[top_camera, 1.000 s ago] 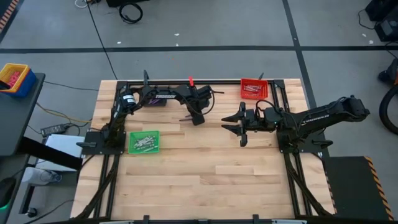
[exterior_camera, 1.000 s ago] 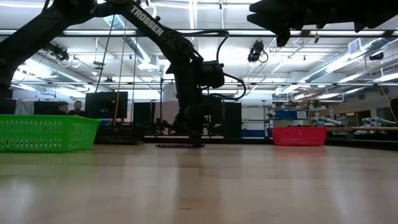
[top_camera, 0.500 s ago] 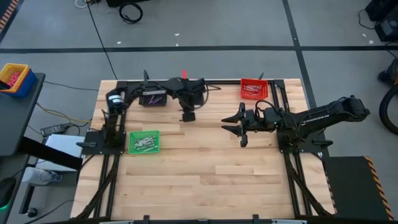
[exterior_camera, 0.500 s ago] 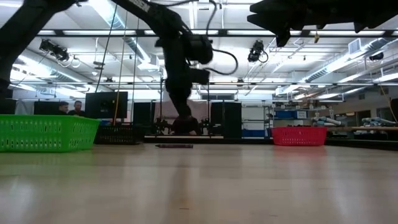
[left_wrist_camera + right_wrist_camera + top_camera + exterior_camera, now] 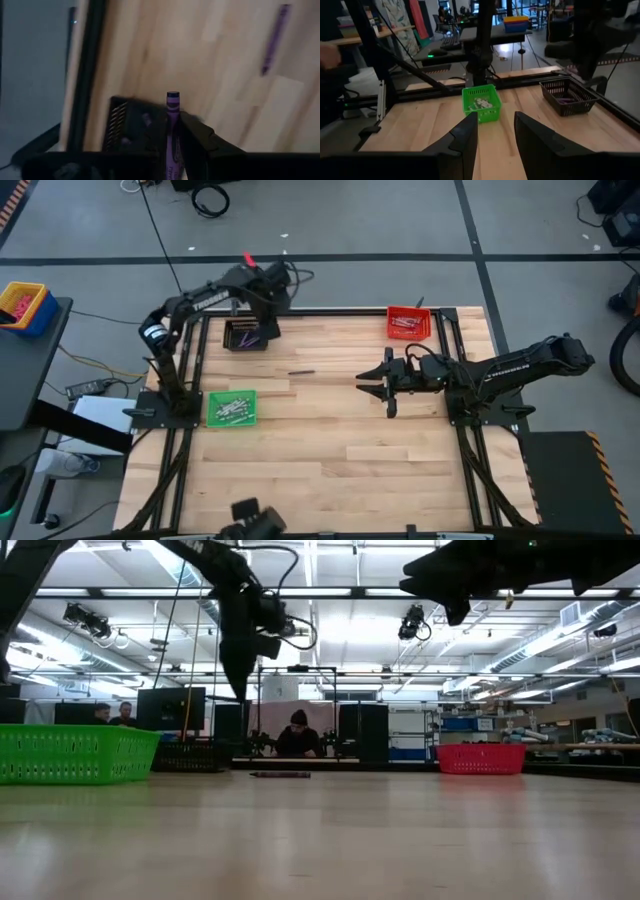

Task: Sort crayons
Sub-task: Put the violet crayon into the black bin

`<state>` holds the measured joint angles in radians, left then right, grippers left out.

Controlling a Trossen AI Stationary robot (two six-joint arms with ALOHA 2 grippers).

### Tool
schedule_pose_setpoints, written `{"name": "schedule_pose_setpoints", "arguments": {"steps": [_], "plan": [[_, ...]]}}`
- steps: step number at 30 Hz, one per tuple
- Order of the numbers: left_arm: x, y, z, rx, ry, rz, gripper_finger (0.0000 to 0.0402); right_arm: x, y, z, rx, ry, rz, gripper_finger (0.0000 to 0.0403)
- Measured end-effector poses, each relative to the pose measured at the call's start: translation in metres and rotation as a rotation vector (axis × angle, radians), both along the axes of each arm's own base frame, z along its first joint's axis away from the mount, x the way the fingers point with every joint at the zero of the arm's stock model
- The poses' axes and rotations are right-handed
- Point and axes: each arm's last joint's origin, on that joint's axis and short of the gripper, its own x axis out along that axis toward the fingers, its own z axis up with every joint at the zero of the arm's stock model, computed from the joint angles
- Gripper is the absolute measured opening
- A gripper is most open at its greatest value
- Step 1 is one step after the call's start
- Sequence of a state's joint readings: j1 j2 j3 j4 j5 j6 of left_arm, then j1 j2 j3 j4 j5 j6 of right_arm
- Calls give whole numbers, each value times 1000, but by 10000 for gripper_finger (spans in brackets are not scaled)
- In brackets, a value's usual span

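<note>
My left gripper [image 5: 269,327] hangs over the black bin [image 5: 245,337] at the table's far left and is shut on a purple crayon [image 5: 173,100]. The bin also shows under the fingers in the left wrist view [image 5: 131,120]. A second purple crayon [image 5: 301,373] lies flat on the bare table near its middle; it also shows in the low view [image 5: 280,774] and the left wrist view [image 5: 274,37]. My right gripper [image 5: 384,388] is open and empty, held above the table right of centre. My left gripper pinches the purple crayon's shaft [image 5: 172,131] between its two fingers. The crayon lies along the fingers, and its free end [image 5: 173,94] sticks out past the fingertips. It is lifted clear, above the black bin.
A green bin [image 5: 232,408] with pale crayons stands at the left, near the arm's base. A red bin [image 5: 407,323] with crayons stands at the far right. The near half of the table is bare wood. People [image 5: 299,735] sit in the room beyond the far edge.
My left gripper has risen from the table's middle and swung toward the far left, carrying a purple crayon to above the black bin. The other purple crayon has stayed where it lay.
</note>
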<state>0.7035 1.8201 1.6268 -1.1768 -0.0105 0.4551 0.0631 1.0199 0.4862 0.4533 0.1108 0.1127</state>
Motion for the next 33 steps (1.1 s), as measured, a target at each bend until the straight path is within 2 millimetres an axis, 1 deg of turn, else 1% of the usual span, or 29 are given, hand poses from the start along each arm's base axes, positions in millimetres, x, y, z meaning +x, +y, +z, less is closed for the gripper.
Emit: {"name": "schedule_pose_setpoints", "arguments": {"steps": [2, 4, 8, 11, 13, 16, 19, 24, 27, 30, 33], "plan": [[-10, 12, -4, 10, -6, 30, 49, 0, 0, -1, 0, 9, 1, 132], [-21, 19, -18, -8, 16, 57, 49, 0, 0, -2, 9, 22, 0, 132], [-47, 31, -61, -41, 56, 99, 49, 0, 0, -5, 23, 51, -2, 132], [-64, 31, -91, -53, 94, 109, 49, 0, 0, -6, 22, 56, -3, 132], [-70, 35, -100, -35, 79, 125, 49, 0, 0, -5, 22, 50, -3, 132], [-80, 35, -112, -43, 82, 147, 50, 0, -1, -4, 20, 42, -17, 132], [-81, 35, -118, -26, 74, 138, 54, 0, -2, -4, 17, 35, -49, 132], [-77, 31, -119, -23, 63, 138, 76, 0, -2, -4, 19, 34, -57, 132], [-72, 25, -111, -11, 50, 131, 101, 0, -1, -3, 20, 24, -54, 132], [-65, 20, -95, 2, 30, 132, 130, 0, -1, -2, 21, 22, -51, 132], [-55, 14, -62, 34, -19, 146, 156, 0, 0, -2, 30, 18, -49, 132]]}}
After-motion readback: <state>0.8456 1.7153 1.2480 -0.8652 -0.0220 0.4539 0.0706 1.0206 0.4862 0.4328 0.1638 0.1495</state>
